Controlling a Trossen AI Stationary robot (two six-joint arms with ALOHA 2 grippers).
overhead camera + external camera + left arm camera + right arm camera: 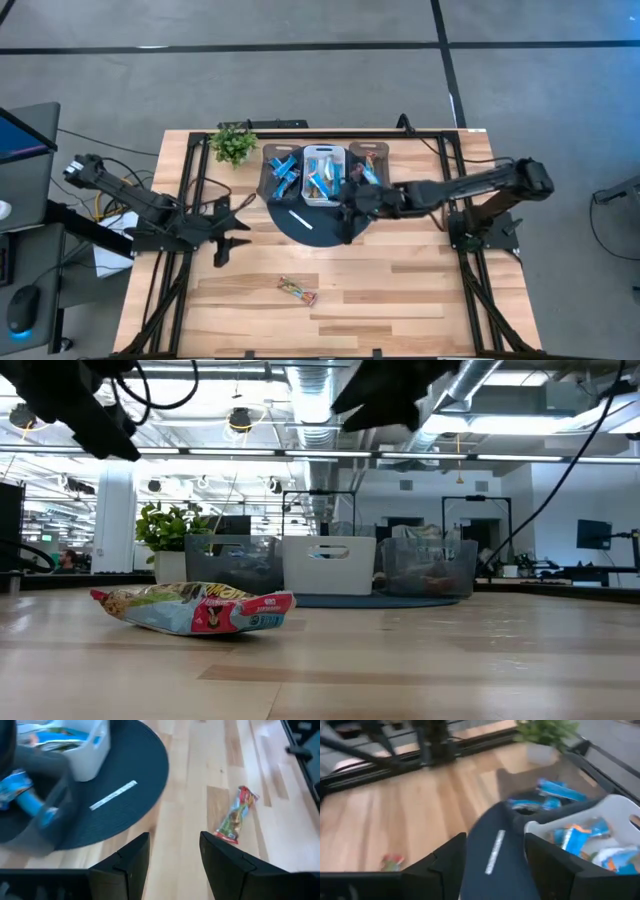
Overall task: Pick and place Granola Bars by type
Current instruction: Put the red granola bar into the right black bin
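One orange-red and green granola bar (297,290) lies flat on the bare wood near the table's near edge; it also shows in the low view (195,610) and in the left wrist view (235,815). Blue bars fill the left clear bin (283,172), silver-teal ones the white bin (323,172), and brownish ones the right clear bin (368,165). My left gripper (238,225) hovers open at the mat's left, left of and farther back than the loose bar. My right gripper (347,215) hovers open over the dark mat, in front of the white bin (590,835).
The three bins stand in a row on a dark round mat (310,225) at the table's far middle. A thin white stick (300,218) lies on the mat. A small potted plant (234,145) stands at the far left corner. Black frame rails run along both sides.
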